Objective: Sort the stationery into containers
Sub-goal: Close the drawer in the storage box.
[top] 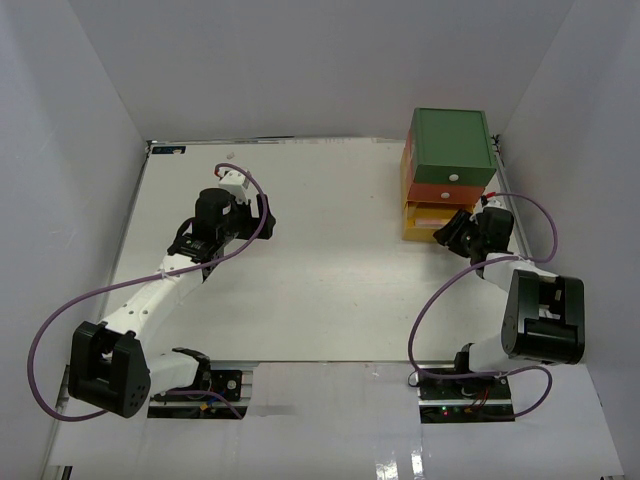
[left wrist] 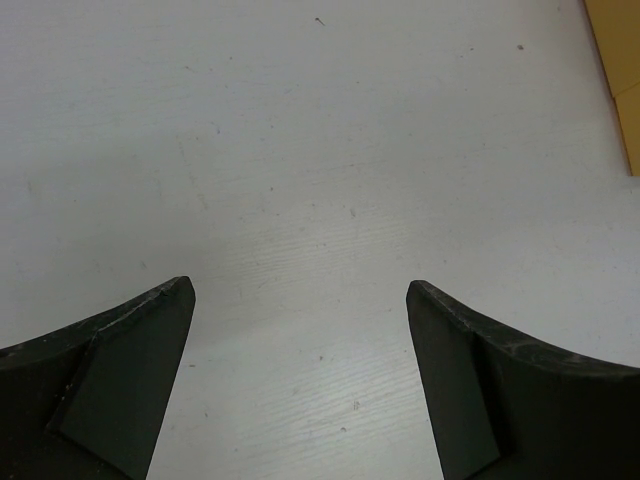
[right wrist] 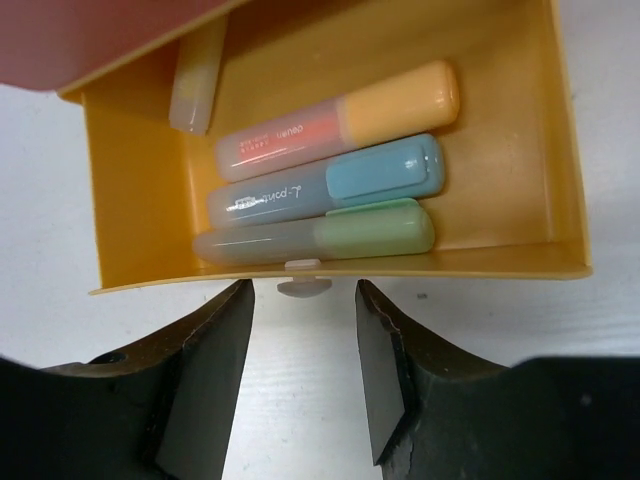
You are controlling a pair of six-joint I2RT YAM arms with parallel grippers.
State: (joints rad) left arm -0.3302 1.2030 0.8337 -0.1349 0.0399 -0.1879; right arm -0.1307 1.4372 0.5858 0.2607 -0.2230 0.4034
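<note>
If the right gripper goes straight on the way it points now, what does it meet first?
Probably the white knob on the open yellow drawer, just ahead of the right gripper; depth is unclear.

Yellow drawer (right wrist: 500,200) has an orange highlighter (right wrist: 340,120), blue highlighter (right wrist: 330,185), green highlighter (right wrist: 320,235) and maybe a pale yellow one (right wrist: 195,85), plus a white knob (right wrist: 303,287), with the orange-red drawer (right wrist: 100,40) and green drawer (top: 452,145) stacked above.

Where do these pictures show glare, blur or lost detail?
Top view: soft, even light, glare on the glossy strip along the bottom. Right wrist view: highlighters in the yellow drawer sharp, white knob slightly soft. Left wrist view: dark fingers, little detail.
</note>
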